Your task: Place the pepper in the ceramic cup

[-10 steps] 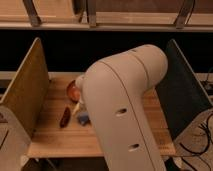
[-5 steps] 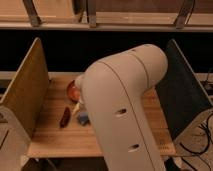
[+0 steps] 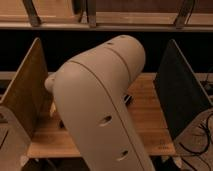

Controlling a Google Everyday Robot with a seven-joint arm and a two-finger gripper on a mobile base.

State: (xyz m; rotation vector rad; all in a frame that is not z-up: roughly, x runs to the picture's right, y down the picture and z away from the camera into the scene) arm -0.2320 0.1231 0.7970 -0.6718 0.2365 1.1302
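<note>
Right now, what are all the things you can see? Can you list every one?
table: one, light wood, across the middle, mostly covered by the arm
left board: one, tan, standing at the table's left end
right board: one, dark grey, standing at the table's right end
bar: one, pale, running along the top
cables: a few, dark, bottom right corner
pepper: one, dark end showing at the arm's left edge
cup: not in sight
arm: one, cream, very big, filling the middle
pincer: one fingertip showing at the arm's left edge
</note>
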